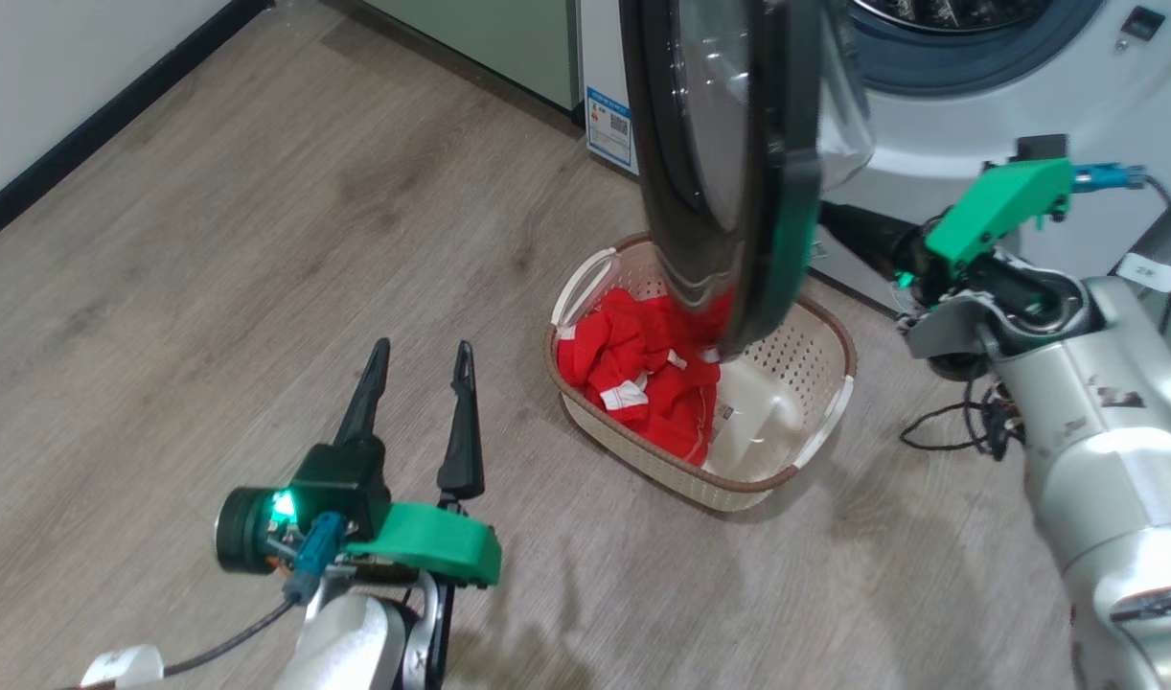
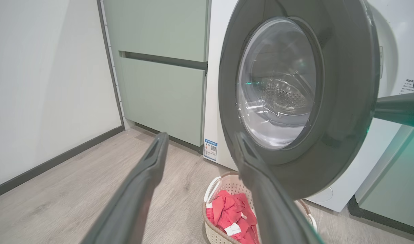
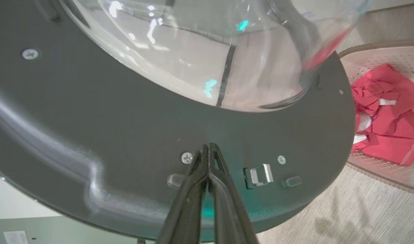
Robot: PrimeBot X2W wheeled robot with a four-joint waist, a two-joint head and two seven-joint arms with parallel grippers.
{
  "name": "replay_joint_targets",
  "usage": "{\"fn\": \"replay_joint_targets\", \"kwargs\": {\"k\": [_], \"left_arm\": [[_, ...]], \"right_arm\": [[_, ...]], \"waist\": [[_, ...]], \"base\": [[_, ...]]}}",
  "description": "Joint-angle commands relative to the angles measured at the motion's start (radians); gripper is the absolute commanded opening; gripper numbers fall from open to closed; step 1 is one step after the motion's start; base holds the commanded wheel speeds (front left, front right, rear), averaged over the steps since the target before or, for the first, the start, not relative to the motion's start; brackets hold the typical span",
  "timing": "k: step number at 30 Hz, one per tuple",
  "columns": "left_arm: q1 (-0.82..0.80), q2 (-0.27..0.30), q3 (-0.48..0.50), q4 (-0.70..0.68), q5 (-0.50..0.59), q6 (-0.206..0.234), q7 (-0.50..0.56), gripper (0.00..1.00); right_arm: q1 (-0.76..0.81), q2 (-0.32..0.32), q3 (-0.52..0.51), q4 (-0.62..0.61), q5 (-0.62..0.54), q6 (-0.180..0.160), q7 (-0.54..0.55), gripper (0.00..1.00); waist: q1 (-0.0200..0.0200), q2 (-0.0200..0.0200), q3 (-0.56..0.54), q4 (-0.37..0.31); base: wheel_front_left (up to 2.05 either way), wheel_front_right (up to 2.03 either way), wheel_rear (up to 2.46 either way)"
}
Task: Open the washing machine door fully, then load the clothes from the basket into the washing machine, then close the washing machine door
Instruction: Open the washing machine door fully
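The washing machine door (image 1: 720, 192) is hung edge-on above the basket (image 1: 806, 345) — judged rigid and glossy, best pushed at its inner rim, where the right gripper (image 3: 208, 149) is pressed, pinched shut, empty. The left gripper (image 1: 424, 345) is spread wide, nothing held; the clothes (image 1: 643, 369) — soft, light — are heaped inside.

The head camera looked steeply down on door (image 1: 662, 144) and basket (image 1: 801, 335). The left wrist camera faced the door's front from farther off, basket between its fingers (image 2: 142, 189). The right wrist camera sat close behind the door, basket right of its fingers (image 3: 190, 193).
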Motion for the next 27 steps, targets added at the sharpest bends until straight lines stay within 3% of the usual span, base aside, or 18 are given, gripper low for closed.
{"fn": "replay_joint_targets", "kwargs": {"k": [1, 13, 27], "left_arm": [[-0.012, 0.008, 0.040, -0.039, 0.011, 0.002, -0.010, 1.00], [0.003, 0.008, 0.077, -0.036, -0.014, -0.014, -0.010, 1.00], [0.007, 0.008, 0.083, -0.040, -0.015, -0.004, -0.010, 1.00]], "right_arm": [[-0.004, 0.031, 0.025, -0.049, 0.015, 0.001, 0.010, 0.00], [0.022, 0.082, 0.102, -0.051, 0.044, 0.001, 0.013, 0.00], [0.012, 0.090, 0.185, -0.057, 0.136, 0.001, -0.018, 0.00]], "waist": [[0.0001, 0.0000, -0.004, 0.000], [0.0001, 0.0000, -0.006, 0.005], [0.0001, 0.0000, -0.002, 0.008]], "base": [[0.00, 0.00, 0.00], [0.00, 0.00, 0.00], [0.00, 0.00, 0.00]]}}
